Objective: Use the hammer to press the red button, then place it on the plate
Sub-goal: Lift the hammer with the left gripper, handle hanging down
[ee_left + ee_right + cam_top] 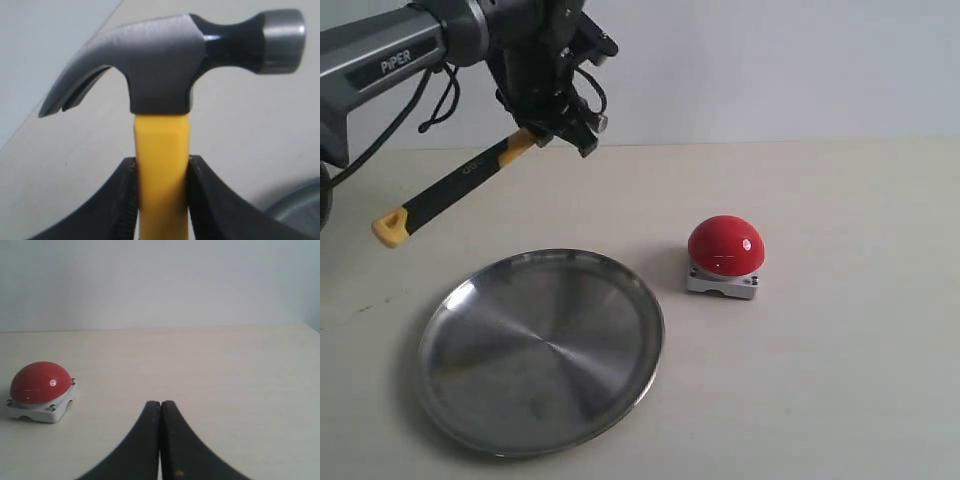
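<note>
My left gripper (532, 136) hangs high above the table's back left, shut on the hammer (450, 185). The black-and-yellow handle slants down to the left, and its head is hidden behind the gripper in the exterior view. In the left wrist view the dark steel head (165, 65) stands above the fingers (125, 200), which clamp the yellow neck (162, 170). The red button (725, 243) sits on its grey base, right of the plate (470, 300) and well below and right of the hammer. My right gripper (160, 405) is shut and empty, with the red button (40, 382) off to one side ahead of it.
The plate's rim (300, 205) shows at the corner of the left wrist view. A pale wall closes off the back of the light wooden table (860, 380). The right arm is outside the exterior view.
</note>
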Action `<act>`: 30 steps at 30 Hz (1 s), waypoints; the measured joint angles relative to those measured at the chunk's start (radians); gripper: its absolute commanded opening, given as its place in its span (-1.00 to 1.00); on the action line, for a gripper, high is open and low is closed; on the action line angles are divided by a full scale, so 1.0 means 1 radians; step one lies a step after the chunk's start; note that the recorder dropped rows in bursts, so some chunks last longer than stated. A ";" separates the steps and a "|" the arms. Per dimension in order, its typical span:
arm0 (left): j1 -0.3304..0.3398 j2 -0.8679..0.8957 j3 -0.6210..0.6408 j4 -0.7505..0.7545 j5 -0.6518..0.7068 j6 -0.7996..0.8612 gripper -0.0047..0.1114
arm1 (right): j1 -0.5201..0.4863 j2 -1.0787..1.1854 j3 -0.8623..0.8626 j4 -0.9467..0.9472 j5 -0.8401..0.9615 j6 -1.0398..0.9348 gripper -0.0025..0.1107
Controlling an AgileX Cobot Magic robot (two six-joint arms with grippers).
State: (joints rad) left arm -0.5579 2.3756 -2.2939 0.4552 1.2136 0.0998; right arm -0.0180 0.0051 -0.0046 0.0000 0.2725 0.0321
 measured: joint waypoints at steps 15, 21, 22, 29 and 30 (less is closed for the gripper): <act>-0.129 -0.305 0.484 0.245 -0.141 -0.471 -0.92 | 0.000 0.000 0.000 0.000 0.000 0.000 -0.96; -0.154 -0.515 0.876 0.471 -0.414 -0.869 -0.92 | 0.000 0.000 0.000 0.000 0.000 0.000 -0.96; -0.157 -0.594 1.004 0.602 -0.529 -1.068 -0.92 | 0.000 0.000 0.000 0.000 0.000 0.000 -0.96; -0.161 -0.871 1.382 1.219 -0.618 -1.975 -0.92 | 0.000 0.000 0.000 0.000 0.000 0.000 -0.96; -0.161 -0.899 1.401 1.228 -0.618 -2.008 -0.92 | 0.000 0.000 0.000 0.000 0.000 0.000 -0.96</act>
State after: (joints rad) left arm -0.7190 1.4769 -0.8932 1.6829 0.5957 -1.9083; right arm -0.0180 0.0051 -0.0046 0.0000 0.2725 0.0321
